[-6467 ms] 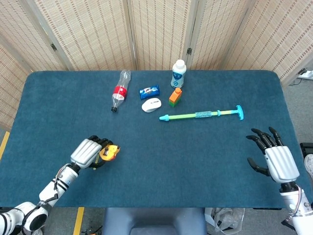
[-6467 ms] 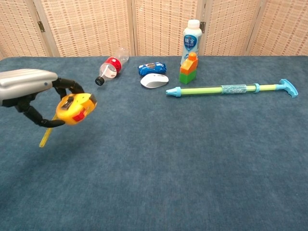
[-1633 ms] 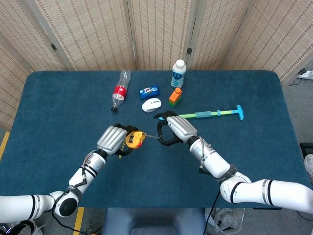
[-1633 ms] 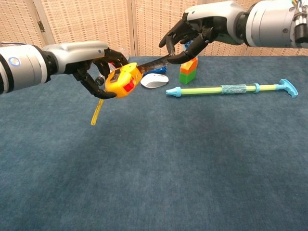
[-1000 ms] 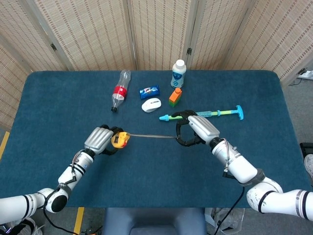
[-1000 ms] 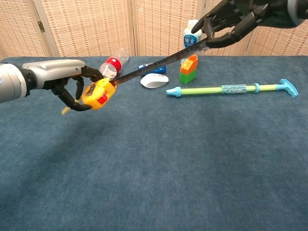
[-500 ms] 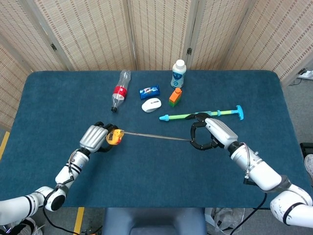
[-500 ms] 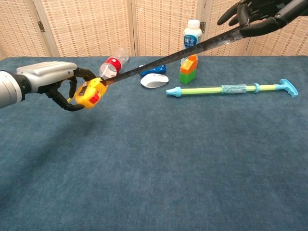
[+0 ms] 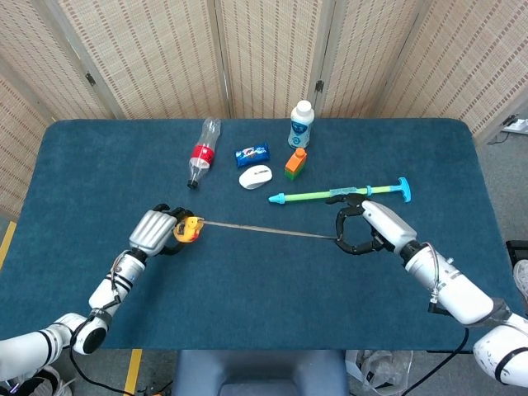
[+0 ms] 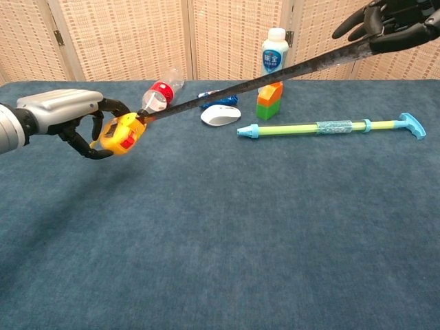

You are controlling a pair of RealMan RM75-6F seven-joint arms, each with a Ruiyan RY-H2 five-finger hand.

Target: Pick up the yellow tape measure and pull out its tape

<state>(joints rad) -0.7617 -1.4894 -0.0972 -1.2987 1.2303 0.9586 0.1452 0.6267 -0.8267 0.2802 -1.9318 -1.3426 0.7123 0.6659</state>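
Observation:
My left hand grips the yellow tape measure above the left part of the blue table. Its dark tape runs out straight to the right, clear of the table. My right hand pinches the far end of the tape, just in front of the green and blue pump stick. In the chest view the right hand sits at the top right corner, partly cut off by the frame.
Along the back of the table lie a clear bottle with a red label, a blue packet, a white mouse, an orange and green block and a white bottle.
My right hand has drawn the tape's end further right, lengthening the tape. My left hand with the tape measure has shifted slightly left. Several seconds ago the right hand was far off at the right.

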